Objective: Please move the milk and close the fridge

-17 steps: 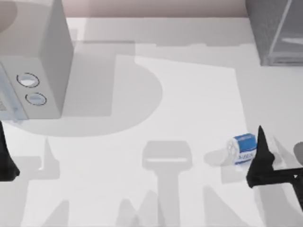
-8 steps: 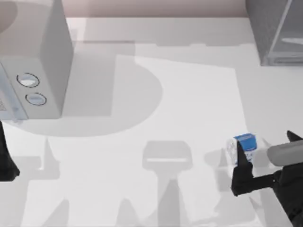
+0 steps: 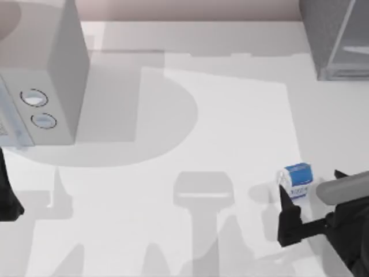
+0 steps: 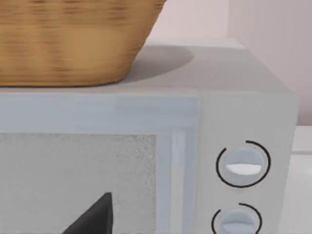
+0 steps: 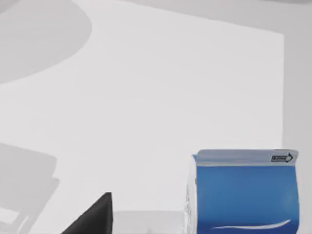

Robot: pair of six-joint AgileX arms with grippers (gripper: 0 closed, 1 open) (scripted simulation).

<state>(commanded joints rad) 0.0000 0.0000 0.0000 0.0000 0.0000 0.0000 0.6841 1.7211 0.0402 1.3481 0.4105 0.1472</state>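
Standing upright on the table (image 3: pixel 230 104) near its right side, the milk carton (image 3: pixel 296 181) sits between the two spread fingers of the right gripper (image 3: pixel 311 196), which do not grip it. The fridge (image 3: pixel 337 37) is at the far right corner. The left gripper (image 3: pixel 7 196) stays parked at the left edge, before the microwave (image 3: pixel 40 92); I cannot tell its opening.

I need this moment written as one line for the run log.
phase: approach | right end effector: open, around the milk, not closed | left end effector: parked at table's left edge | fridge: door open
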